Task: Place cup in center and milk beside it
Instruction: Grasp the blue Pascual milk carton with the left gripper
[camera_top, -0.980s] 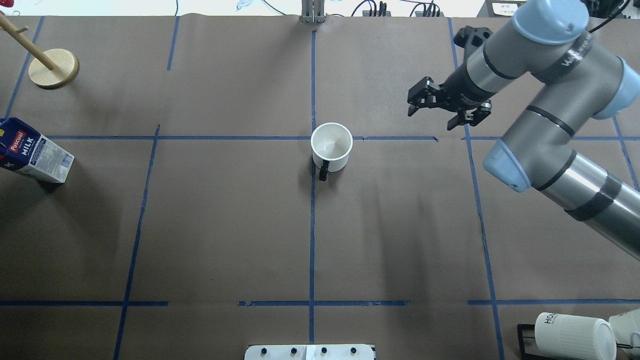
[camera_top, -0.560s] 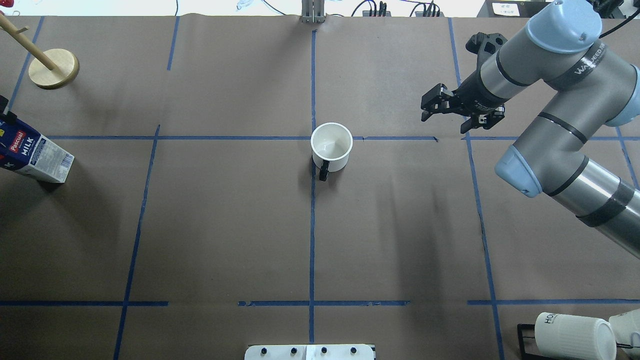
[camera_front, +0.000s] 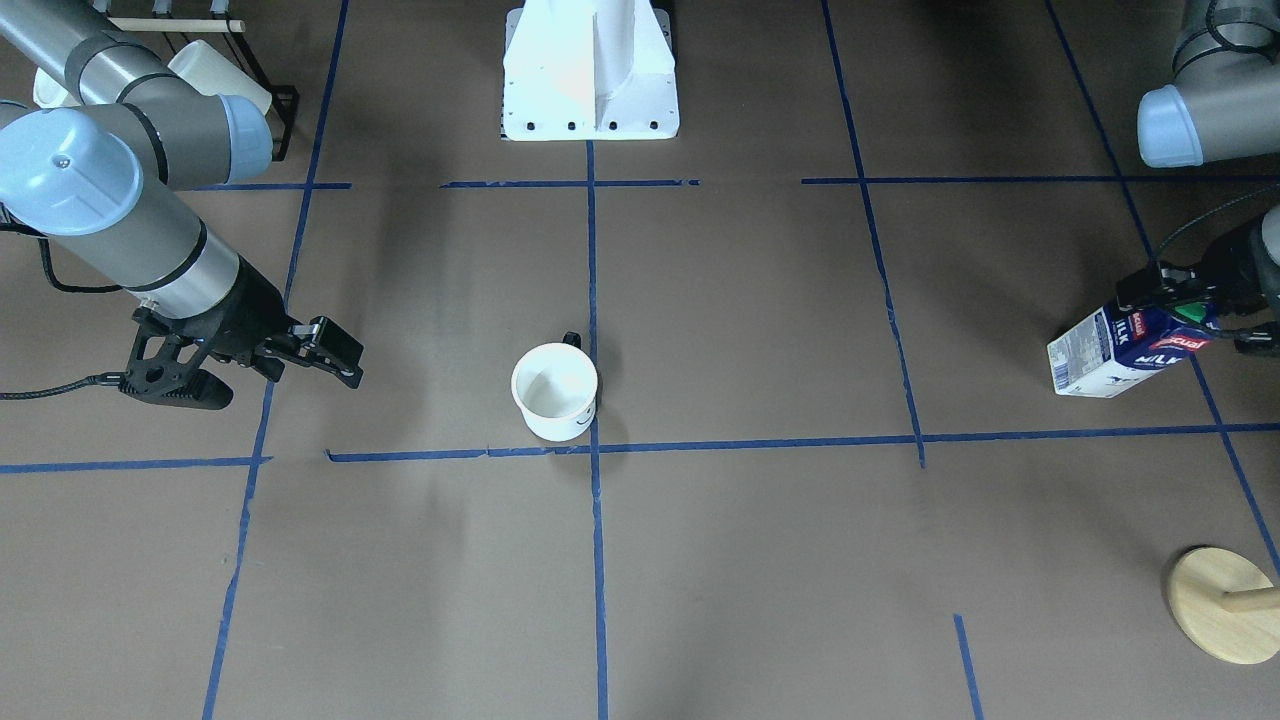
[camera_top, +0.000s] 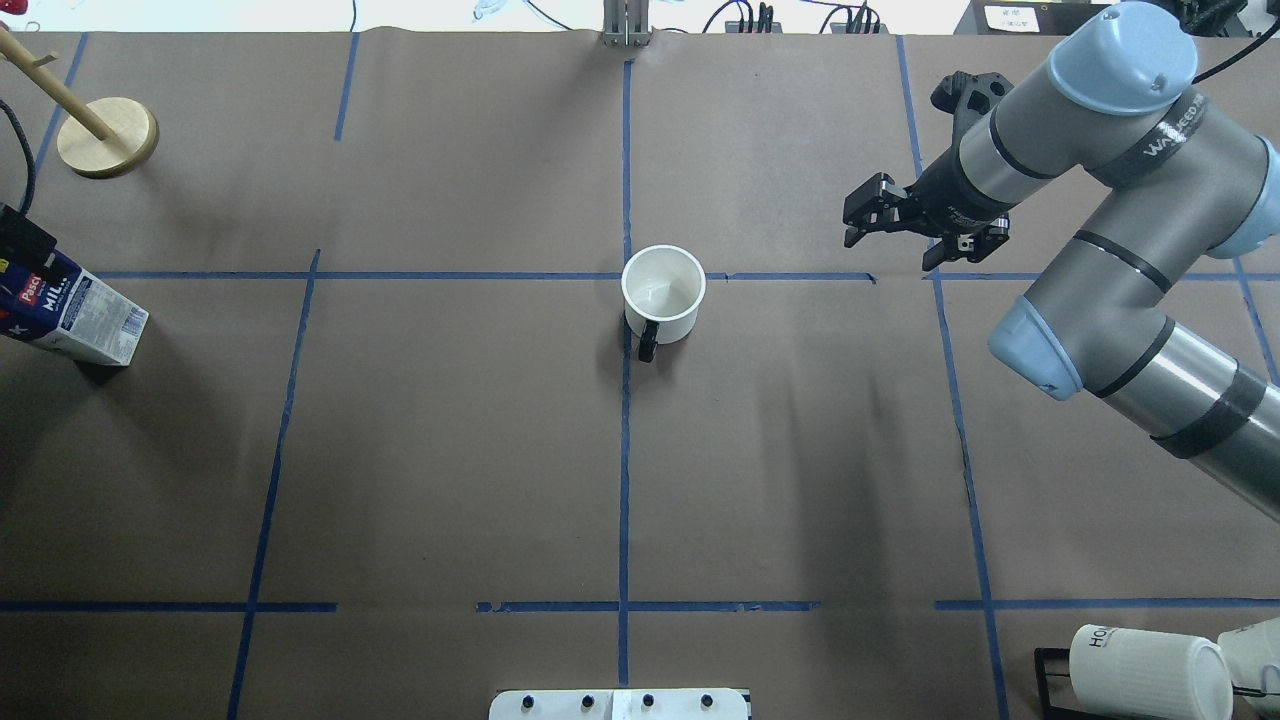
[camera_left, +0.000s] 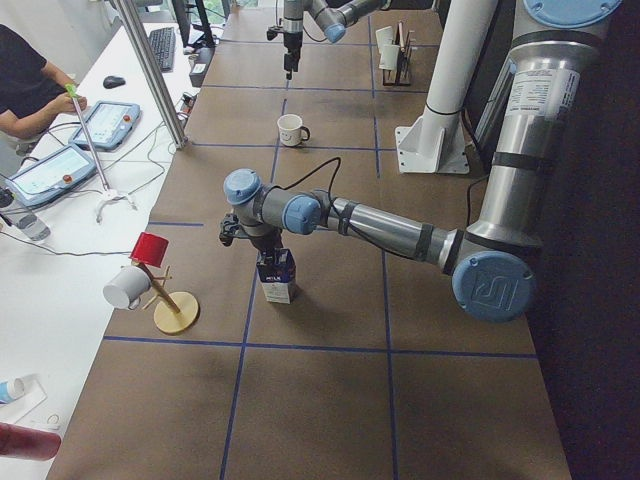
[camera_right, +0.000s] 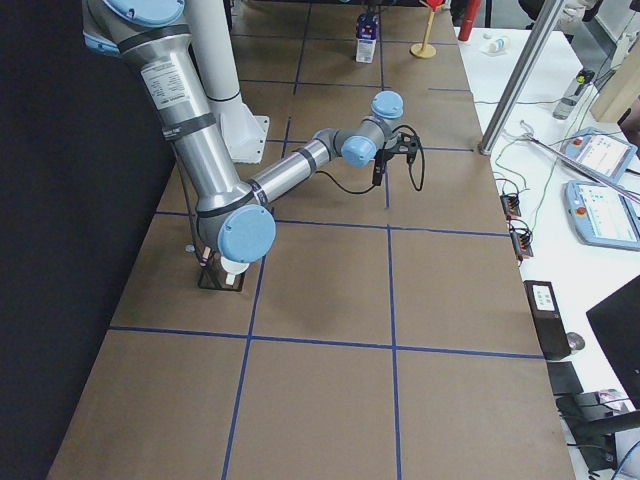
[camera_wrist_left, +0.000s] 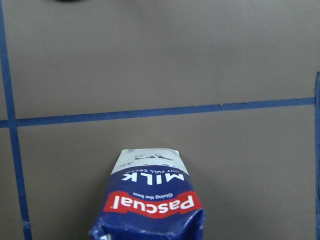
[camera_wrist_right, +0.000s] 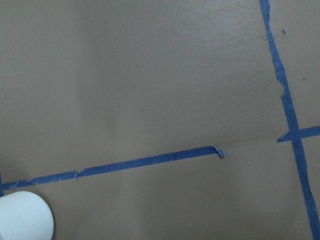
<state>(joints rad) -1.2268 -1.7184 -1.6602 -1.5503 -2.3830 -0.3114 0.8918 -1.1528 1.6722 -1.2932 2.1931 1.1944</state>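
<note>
Far left of the cup (camera_top: 663, 290), itself at the middle of the surface (camera_top: 450, 440), the milk (camera_top: 75, 318) stands upright under the left hand (camera_front: 1180, 300); whether that grips, I cannot tell. Right hand (camera_top: 888, 250) hangs wide and empty, right of the cup.

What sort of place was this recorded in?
Probably a robotics lab: industrial arms over a paper-covered table with a blue tape grid, and teach pendants on a side desk beside an operator.

Glossy cup (camera_top: 663, 292), printed card milk (camera_top: 88, 320), matt brown table (camera_top: 450, 450)
</note>
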